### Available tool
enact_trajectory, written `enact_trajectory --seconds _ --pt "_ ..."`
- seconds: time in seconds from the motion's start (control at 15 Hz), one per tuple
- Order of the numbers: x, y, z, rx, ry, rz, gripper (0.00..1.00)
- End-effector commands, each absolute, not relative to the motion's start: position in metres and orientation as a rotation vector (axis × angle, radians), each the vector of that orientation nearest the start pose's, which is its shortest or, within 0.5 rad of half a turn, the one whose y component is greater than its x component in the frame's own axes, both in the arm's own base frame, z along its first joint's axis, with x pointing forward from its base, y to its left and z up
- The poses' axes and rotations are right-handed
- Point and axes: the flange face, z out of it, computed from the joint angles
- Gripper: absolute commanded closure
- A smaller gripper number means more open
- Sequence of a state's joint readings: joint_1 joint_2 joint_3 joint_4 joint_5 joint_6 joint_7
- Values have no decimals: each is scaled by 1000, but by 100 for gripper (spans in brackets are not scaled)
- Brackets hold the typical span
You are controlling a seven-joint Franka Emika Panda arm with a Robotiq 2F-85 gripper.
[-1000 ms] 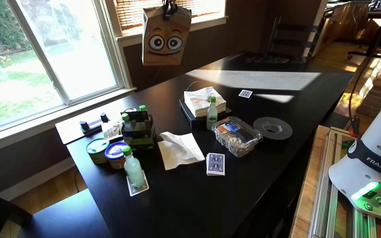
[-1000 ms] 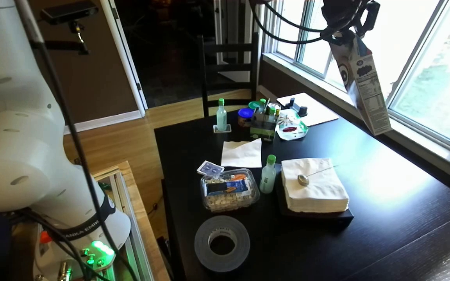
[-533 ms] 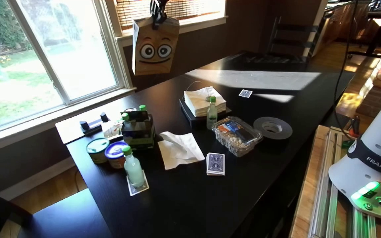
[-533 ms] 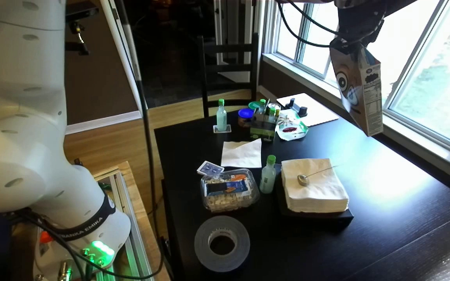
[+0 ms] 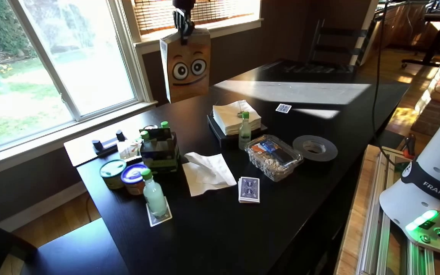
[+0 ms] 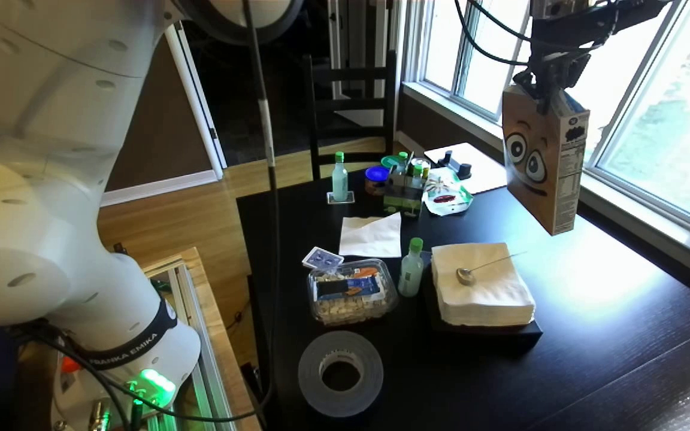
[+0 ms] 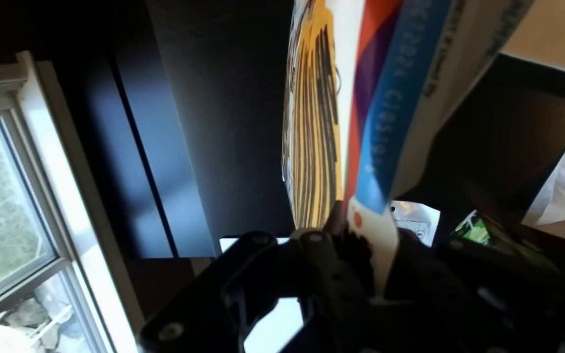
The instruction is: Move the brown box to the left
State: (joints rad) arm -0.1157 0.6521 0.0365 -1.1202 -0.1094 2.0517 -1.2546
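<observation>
The brown box shows in both exterior views (image 5: 189, 82) (image 6: 530, 173), with its cartoon eyes and smile on the front. It hangs in the air near the window, above the table's window side, nearly upright with a slight tilt. My gripper (image 5: 184, 37) is shut on its top edge from above; the gripper (image 6: 544, 96) also shows in an exterior view. In the wrist view the brown box (image 7: 314, 147) runs up from the gripper (image 7: 361, 245), its top flap pinched between the dark fingers. The box's back is hidden in the exterior views.
On the black table (image 6: 608, 335) stand a napkin stack (image 6: 483, 287) with a weight, green-capped bottles (image 6: 411, 269), a clear plastic container (image 6: 354, 293), a tape roll (image 6: 315, 374), tubs (image 5: 134, 173), a bottle carrier (image 5: 160, 152) and a flat white board (image 6: 492, 173). The window sill is close behind.
My gripper has lowered the brown box. In the views it swung slightly, then turned more upright, showing more of its face. The grip has held and the table items have not moved.
</observation>
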Motion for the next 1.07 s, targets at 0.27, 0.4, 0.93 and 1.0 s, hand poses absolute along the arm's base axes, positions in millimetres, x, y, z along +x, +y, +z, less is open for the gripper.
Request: enact_trajectory --seconds 0.27,0.4,0.93,1.0 --pt "798 -64 439 -2638 -2100 -274 98" --pt "801 -61 429 -2605 -2105 -244 98" --pt "801 -55 400 -2559 -2064 -102 98" --pt "802 -54 397 -2557 -2066 -108 98"
